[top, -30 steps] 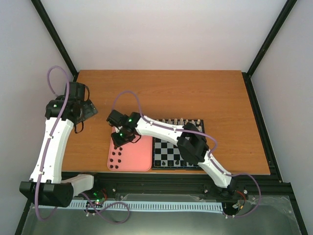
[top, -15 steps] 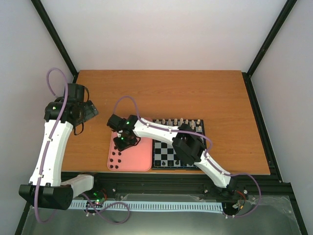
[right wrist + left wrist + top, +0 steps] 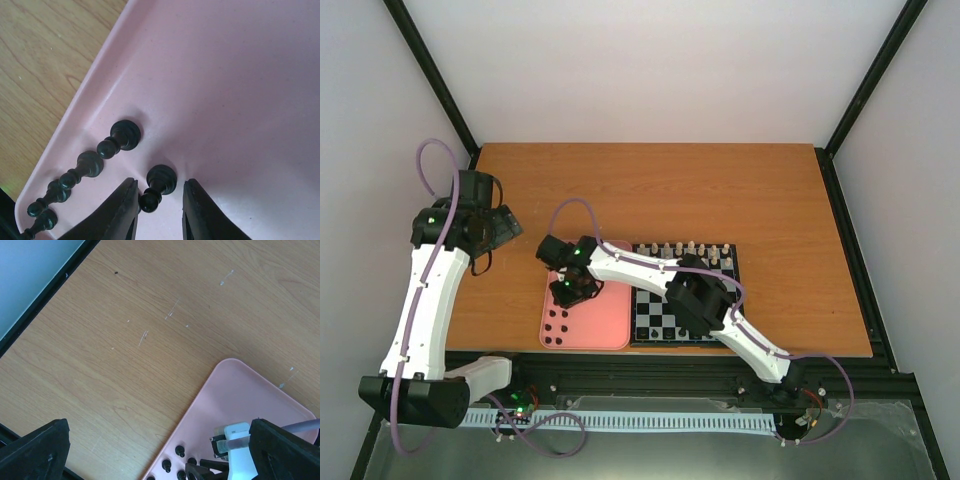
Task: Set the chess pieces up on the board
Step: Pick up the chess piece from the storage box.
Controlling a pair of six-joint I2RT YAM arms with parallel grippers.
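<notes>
Several tiny black chess pieces (image 3: pixel 555 328) stand at the near left corner of the pink tray (image 3: pixel 608 322). The board (image 3: pixel 655 322), black and pale checks, lies just right of the tray. My right gripper (image 3: pixel 566 291) is low over the tray. In the right wrist view it (image 3: pixel 159 192) is open, with one black pawn (image 3: pixel 161 181) standing between the jaws, its head close to the left finger (image 3: pixel 122 210). More black pieces (image 3: pixel 120 137) stand in a row to the left. My left gripper (image 3: pixel 500 225) is open and empty over bare table left of the tray.
Cream-white pieces (image 3: pixel 680 247) line the board's far edge. The right arm stretches across the board's left half. The left wrist view shows the tray's far left corner (image 3: pixel 235 390), some black pieces (image 3: pixel 180 451) and wooden table (image 3: pixel 150 315).
My right gripper has moved down and toward the near left of the tray, closer to the black pieces. The left arm has hardly moved.
</notes>
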